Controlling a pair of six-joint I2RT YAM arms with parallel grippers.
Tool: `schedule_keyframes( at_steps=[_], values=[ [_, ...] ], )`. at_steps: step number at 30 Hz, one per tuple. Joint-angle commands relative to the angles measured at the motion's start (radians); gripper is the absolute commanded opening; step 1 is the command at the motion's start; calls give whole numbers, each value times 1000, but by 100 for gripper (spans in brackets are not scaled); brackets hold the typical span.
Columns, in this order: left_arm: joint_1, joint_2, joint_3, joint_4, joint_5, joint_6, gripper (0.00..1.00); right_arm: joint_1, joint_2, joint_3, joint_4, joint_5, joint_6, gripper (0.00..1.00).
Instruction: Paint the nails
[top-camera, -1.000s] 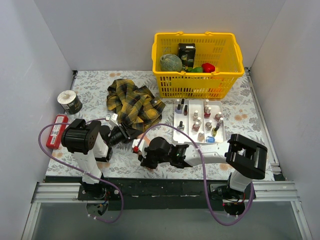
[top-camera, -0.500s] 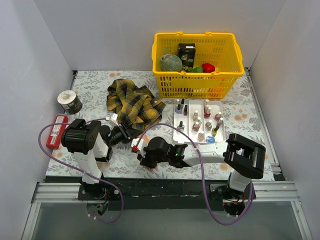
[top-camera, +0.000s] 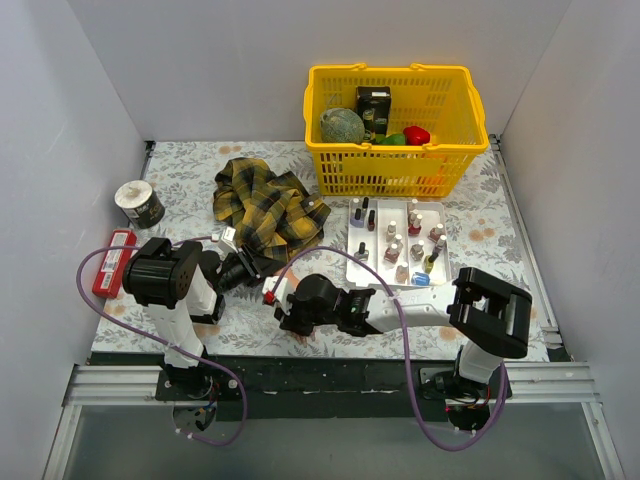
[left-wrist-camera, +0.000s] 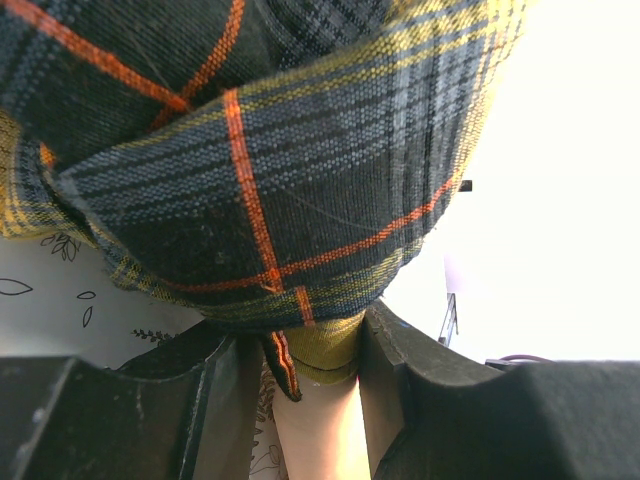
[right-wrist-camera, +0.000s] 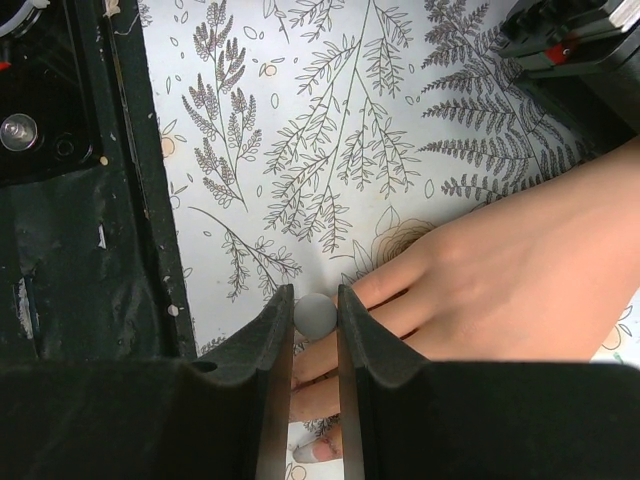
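Two tools meet at the mannequin hand (right-wrist-camera: 500, 290) near the front edge of the floral bench (top-camera: 180, 180). Far left sit a white-topped dark tub (top-camera: 139, 203) and a flat red pack (top-camera: 113, 262). The left tool (left-wrist-camera: 300, 345) is clamped by the hand's wrist, on the plaid sleeve (left-wrist-camera: 250, 150) that fills its camera. The right tool (right-wrist-camera: 316, 297) is pinched narrow on a small grey stub (right-wrist-camera: 316, 314) over the fingertips; one nail (right-wrist-camera: 316, 453) shows beneath. Further right stand a white tray (top-camera: 440, 275) of polish bottles and, behind it, a yellow basket (top-camera: 392, 170).
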Motion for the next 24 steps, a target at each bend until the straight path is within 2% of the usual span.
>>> schedule_keyframes(
  at_steps=[1,8,14,17,18,24],
  values=[
    [-6,-41,-10,14,21,68,17,2,-58,4,29,31,-5,1],
    [-6,-42,-13,12,21,68,17,3,-127,-45,72,20,-4,1],
    [-4,-47,-13,6,13,72,18,2,-190,-97,112,75,-4,1],
    [-4,-56,-15,-20,-2,85,26,2,-213,-114,122,93,-4,1],
    [-6,-62,-15,-32,-23,91,35,2,-218,-116,124,98,-2,1],
    [-6,-137,-22,-166,-123,149,47,2,-244,-136,135,107,5,1]
  ],
)
